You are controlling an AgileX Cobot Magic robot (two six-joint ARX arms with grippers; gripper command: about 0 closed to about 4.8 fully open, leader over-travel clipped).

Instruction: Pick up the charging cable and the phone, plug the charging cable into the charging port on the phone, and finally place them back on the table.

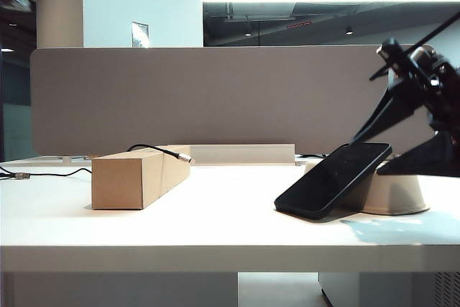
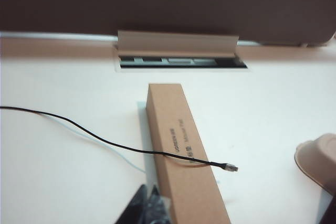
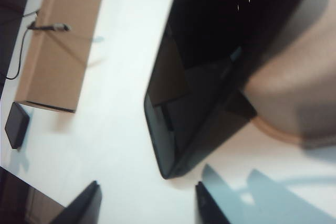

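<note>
1. The right gripper (image 3: 147, 203) hangs over the phone (image 1: 334, 179), at the right side of the table (image 1: 215, 221). Its two dark fingers are spread wide and hold nothing.
2. The left gripper (image 2: 149, 208) is only a dark tip at the edge of its own wrist view, near the close end of the cardboard box (image 2: 184, 150). It looks pressed together and empty.
3. The phone leans with its upper end on the beige tray (image 1: 395, 192) and its lower end on the table.
4. The charging cable (image 2: 105, 141) lies across the box, and its silver connector sticks out past the box edge.
5. The charging port is not visible.
6. I judge the task is at the beginning: nothing is picked up, nothing is plugged in. Both grasps, the plugging and the placing back are left.
</note>
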